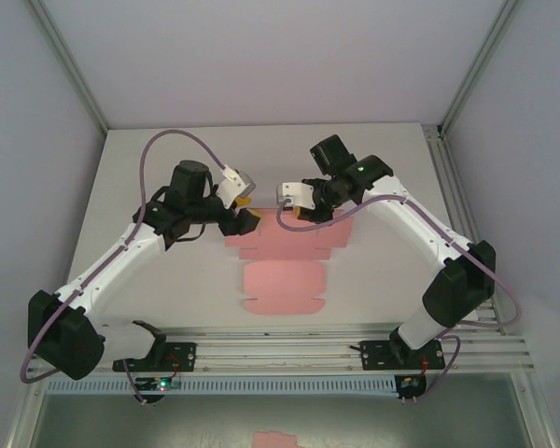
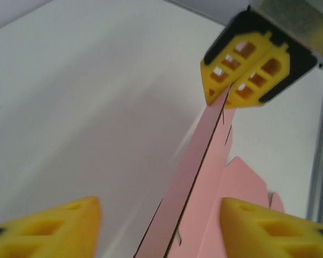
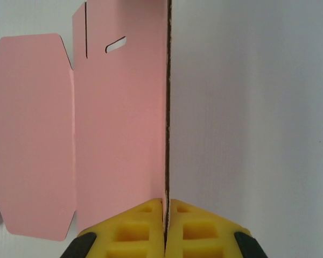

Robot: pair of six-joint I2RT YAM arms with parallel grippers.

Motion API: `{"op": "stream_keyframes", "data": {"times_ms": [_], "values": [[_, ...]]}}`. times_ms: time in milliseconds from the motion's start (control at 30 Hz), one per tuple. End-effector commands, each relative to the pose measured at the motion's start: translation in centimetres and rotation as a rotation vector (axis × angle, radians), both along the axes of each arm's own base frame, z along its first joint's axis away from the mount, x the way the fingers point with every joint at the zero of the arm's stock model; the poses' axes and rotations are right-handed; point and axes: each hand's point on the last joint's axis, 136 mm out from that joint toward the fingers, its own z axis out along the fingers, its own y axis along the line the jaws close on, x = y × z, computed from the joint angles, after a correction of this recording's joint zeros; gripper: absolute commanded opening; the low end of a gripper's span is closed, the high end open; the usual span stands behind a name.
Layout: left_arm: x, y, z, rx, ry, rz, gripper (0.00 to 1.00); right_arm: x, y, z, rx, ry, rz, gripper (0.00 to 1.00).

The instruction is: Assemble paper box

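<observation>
The paper box (image 1: 282,280) is a flat pink die-cut sheet lying mid-table, its far flap lifted on edge. In the right wrist view, my right gripper (image 3: 166,212) is shut on the thin edge of that raised flap, and the rest of the sheet (image 3: 118,134) lies flat to its left. From above, the right gripper (image 1: 301,213) is at the sheet's far edge. My left gripper (image 1: 247,213) faces it from the left. Its yellow fingers (image 2: 54,226) stand wide open on either side of the flap (image 2: 199,166), and the right gripper (image 2: 226,97) pinches the flap's far end.
The white table (image 1: 168,187) has grey walls on three sides and an aluminium rail (image 1: 289,341) along the near edge. A small pink scrap (image 1: 278,439) lies below the rail, off the table.
</observation>
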Motion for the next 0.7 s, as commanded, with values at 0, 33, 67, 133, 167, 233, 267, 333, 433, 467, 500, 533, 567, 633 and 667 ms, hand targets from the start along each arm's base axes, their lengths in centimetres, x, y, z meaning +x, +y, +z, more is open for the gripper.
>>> {"op": "stream_keyframes", "data": {"times_ms": [0, 33, 67, 133, 167, 233, 267, 333, 433, 467, 500, 533, 567, 633, 667], "values": [[-0.3, -1.3, 1.1, -0.021, -0.007, -0.072, 0.48, -0.3, 0.6, 0.7, 0.041, 0.042, 0.004, 0.0], [-0.3, -1.7, 1.0, -0.028, 0.002, -0.086, 0.46, -0.2, 0.6, 0.6, 0.039, 0.046, 0.001, 0.0], [-0.4, -1.9, 1.1, -0.033, 0.009, -0.096, 0.42, -0.2, 0.6, 0.6, 0.039, 0.047, -0.002, 0.0], [-0.4, -2.2, 1.2, -0.031, 0.012, -0.106, 0.34, 0.1, 0.5, 0.5, 0.032, 0.05, -0.023, 0.0], [-0.4, -2.1, 1.2, -0.029, 0.009, -0.1, 0.31, 0.2, 0.5, 0.4, 0.03, 0.051, -0.03, 0.0], [-0.2, -1.9, 1.2, -0.02, -0.003, -0.083, 0.3, 0.4, 0.4, 0.5, 0.028, 0.051, -0.048, 0.0], [-0.1, -1.8, 1.3, -0.013, -0.01, -0.074, 0.3, 0.6, 0.3, 0.5, 0.025, 0.049, -0.055, 0.0], [0.0, -1.3, 1.0, 0.007, -0.016, -0.045, 0.3, 0.9, 0.2, 0.6, 0.024, 0.044, -0.073, 0.0], [0.3, -0.8, 0.7, 0.036, -0.02, -0.008, 0.24, 1.1, 0.0, 0.7, 0.027, 0.046, -0.093, 0.0], [0.2, -0.9, 0.6, 0.039, -0.023, -0.009, 0.23, 1.1, 0.0, 0.7, 0.03, 0.048, -0.095, 0.0], [0.3, -0.9, 0.6, 0.041, -0.024, -0.01, 0.21, 1.2, 0.1, 0.8, 0.036, 0.048, -0.097, 0.0], [0.3, -1.0, 0.6, 0.042, -0.027, -0.01, 0.18, 1.2, 0.2, 0.9, 0.041, 0.049, -0.1, 0.0], [0.4, -1.3, 0.6, 0.045, -0.027, -0.01, 0.16, 1.3, 0.3, 0.9, 0.047, 0.053, -0.107, 0.0], [0.5, -1.6, 0.8, 0.05, -0.03, -0.012, 0.16, 1.6, 0.5, 1.1, 0.053, 0.057, -0.122, 0.0], [0.6, -1.7, 0.8, 0.057, -0.034, -0.01, 0.16, 1.8, 0.6, 1.2, 0.056, 0.057, -0.138, 0.0]]}}
